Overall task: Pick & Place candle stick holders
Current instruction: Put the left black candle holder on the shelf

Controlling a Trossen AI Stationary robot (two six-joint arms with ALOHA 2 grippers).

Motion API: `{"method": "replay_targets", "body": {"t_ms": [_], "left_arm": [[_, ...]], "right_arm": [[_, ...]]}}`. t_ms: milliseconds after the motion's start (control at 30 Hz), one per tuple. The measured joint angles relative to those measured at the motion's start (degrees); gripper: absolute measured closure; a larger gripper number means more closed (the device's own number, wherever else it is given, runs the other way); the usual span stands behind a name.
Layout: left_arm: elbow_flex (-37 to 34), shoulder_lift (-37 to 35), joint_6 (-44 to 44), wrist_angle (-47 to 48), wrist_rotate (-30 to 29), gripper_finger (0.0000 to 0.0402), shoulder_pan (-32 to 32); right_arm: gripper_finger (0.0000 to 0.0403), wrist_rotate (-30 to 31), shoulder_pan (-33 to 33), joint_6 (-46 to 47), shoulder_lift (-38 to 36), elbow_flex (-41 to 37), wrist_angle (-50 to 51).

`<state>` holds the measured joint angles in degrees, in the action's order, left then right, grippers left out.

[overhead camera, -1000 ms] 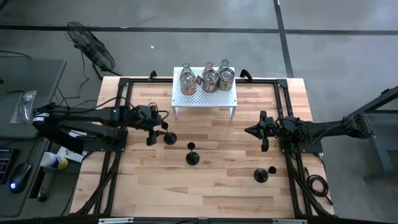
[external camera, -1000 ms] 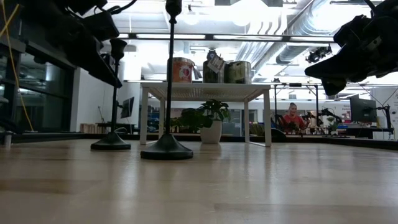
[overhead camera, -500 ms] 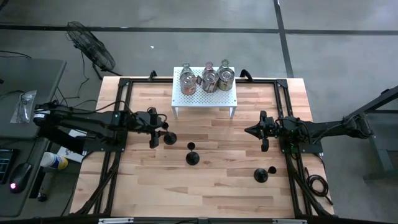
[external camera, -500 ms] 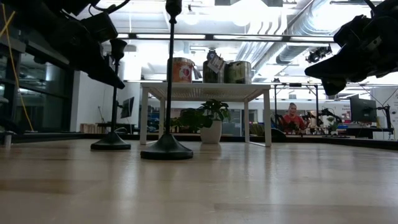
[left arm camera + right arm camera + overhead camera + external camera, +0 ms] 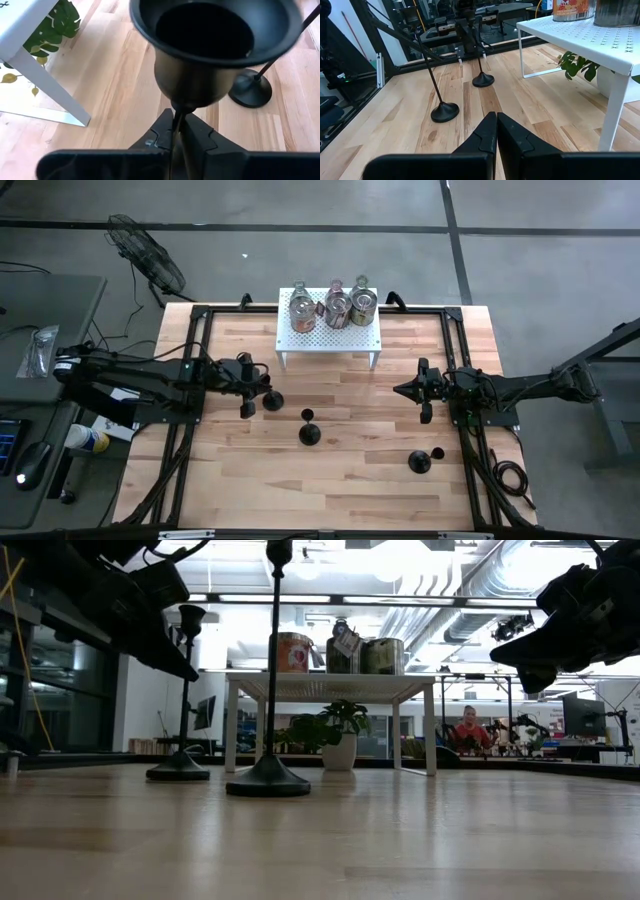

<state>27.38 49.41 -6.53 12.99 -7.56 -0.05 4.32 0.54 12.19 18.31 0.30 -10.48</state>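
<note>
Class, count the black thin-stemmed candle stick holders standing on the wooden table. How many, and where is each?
3. One black holder is at the left gripper, whose fingers close on its stem; a second stands mid-table; a third stands near the front right. None seem hidden.

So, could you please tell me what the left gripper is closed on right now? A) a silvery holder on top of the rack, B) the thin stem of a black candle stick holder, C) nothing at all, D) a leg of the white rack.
B: in the left wrist view the left gripper is shut on the thin stem of the black candle stick holder, just below its cup; the white rack stands apart.
</note>
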Motion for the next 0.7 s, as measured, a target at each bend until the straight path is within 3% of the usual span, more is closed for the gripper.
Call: {"method": "replay_targets", "body": {"t_ms": [700], "left_arm": [[0.00, -0.02, -1.29, -2.61, -3.60, 0.0394, 0.02]], "right_arm": [[0.0398, 0.02, 0.00, 0.00, 0.02, 0.01, 0.00]]}}
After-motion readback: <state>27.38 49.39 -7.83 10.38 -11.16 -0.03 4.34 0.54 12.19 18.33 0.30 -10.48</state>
